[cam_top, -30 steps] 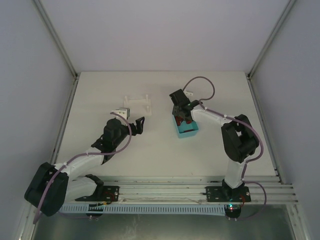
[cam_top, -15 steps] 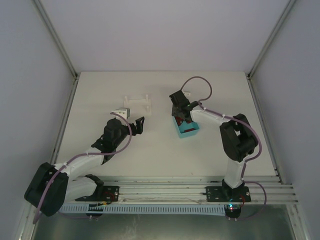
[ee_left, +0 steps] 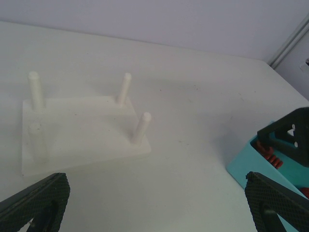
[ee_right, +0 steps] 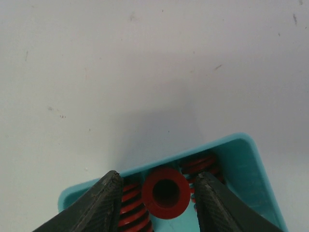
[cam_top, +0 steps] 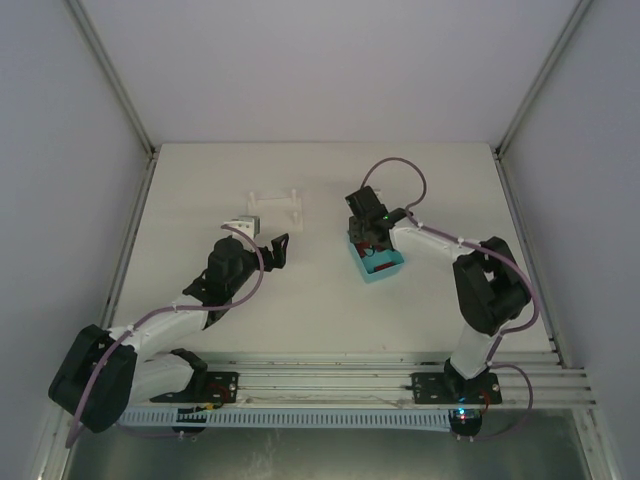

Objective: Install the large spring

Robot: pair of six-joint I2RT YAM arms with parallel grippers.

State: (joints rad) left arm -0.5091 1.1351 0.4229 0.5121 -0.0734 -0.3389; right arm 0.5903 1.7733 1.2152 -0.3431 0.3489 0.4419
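A teal bin [cam_top: 384, 266] holds several red springs. In the right wrist view a large red spring [ee_right: 165, 192] points end-on at the camera inside the bin [ee_right: 251, 159]. My right gripper [ee_right: 157, 180] is open and reaches into the bin, one finger on each side of that spring, with small gaps showing. The white base plate [cam_top: 277, 205] with four upright pegs lies at the back left; all pegs are bare [ee_left: 82, 130]. My left gripper [cam_top: 272, 250] is open and empty, just short of the plate.
The bin's corner [ee_left: 251, 166] and the right gripper's black fingers [ee_left: 289, 133] show at the right of the left wrist view. Grey walls enclose the white table on three sides. A rail runs along the near edge [cam_top: 330, 380].
My right gripper has swung slightly right; the bin has shifted a little toward the near right. The left arm has not moved.
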